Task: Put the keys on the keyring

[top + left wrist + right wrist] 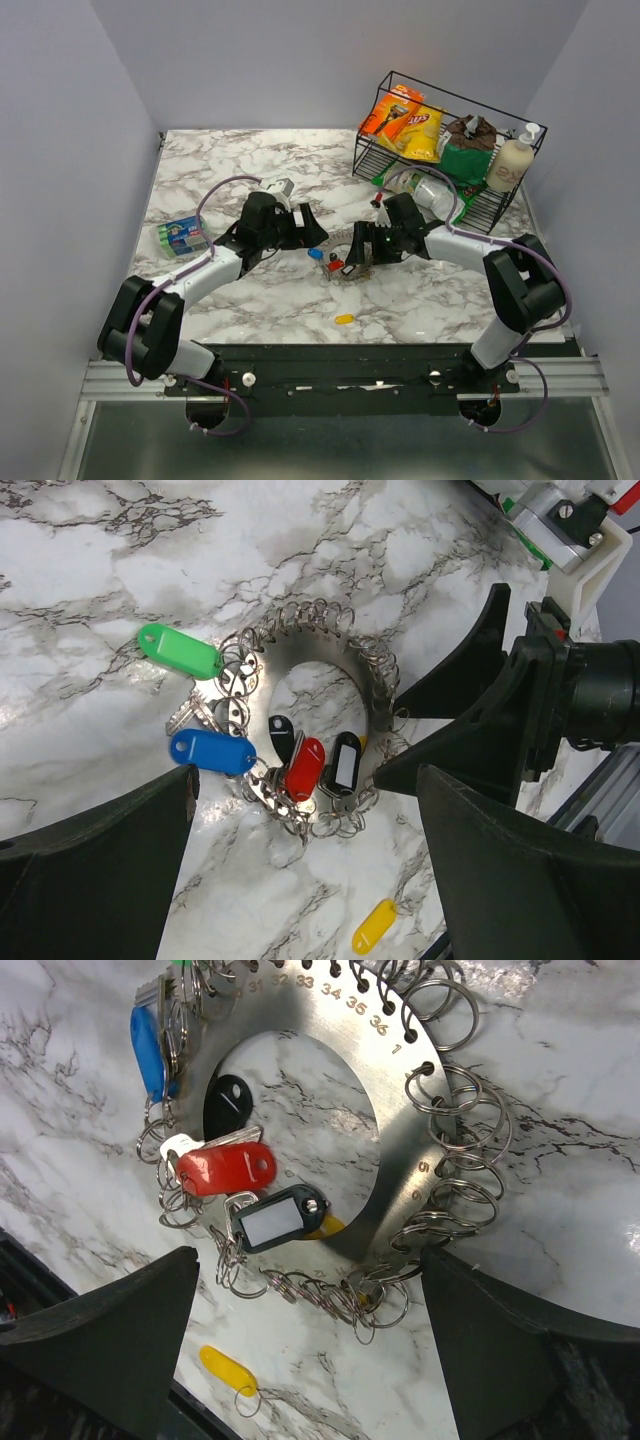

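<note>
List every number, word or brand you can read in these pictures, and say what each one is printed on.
"31 32 33 34 35 36 1": stamped round the flat silvery metal keyring.
"5" and "6": further round the same keyring.
"Lay's": yellow crisp bag, just legible.
Unreadable: orange packet, cream pump bottle, blue-green packet.
Black key tag: white window blank.

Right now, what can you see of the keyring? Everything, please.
The keyring is a flat, silvery metal band, like a wide washer, with numbers stamped along its rim. Holes by the numbers carry small wire split rings, and many of these hang empty. It lies flat on the marble table. Along one side the green tag, blue tag, red tag and two black tags cluster at its rings, some lying across its open middle. A yellow tag lies apart from it.
</note>
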You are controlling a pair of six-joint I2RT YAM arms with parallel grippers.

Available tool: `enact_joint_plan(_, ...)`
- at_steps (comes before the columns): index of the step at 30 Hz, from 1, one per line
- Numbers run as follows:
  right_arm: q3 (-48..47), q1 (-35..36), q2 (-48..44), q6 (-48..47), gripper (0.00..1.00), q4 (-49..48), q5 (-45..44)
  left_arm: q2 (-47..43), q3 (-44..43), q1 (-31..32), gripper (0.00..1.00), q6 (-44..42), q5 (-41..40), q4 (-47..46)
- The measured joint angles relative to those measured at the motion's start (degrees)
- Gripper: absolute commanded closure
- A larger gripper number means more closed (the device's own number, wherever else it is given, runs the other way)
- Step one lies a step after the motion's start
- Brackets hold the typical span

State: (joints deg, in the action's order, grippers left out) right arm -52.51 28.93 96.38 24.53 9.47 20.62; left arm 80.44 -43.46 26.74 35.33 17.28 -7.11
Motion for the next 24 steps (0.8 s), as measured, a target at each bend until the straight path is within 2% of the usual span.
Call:
enact_joint_plan(9,-0.04,0.74,-0.83,-0.07,0.00,0.72,-1.64,-1.92,0.59,0.00,0.01,-0.44,-0.94,0.00)
enact_joint_plan(17,0.20,0.74,-9.22,-0.90,0.00,3.10,-7.56,-2.82,2.25,0.00,0.01,-0.81,-1.18,-0.09)
enact_joint_plan(24,3.72,-0.07,-14.43,-3.23,0.02,2.97,-8.39,-2.86,2.69,0.00,0.01,-1.11,-1.16,-0.26)
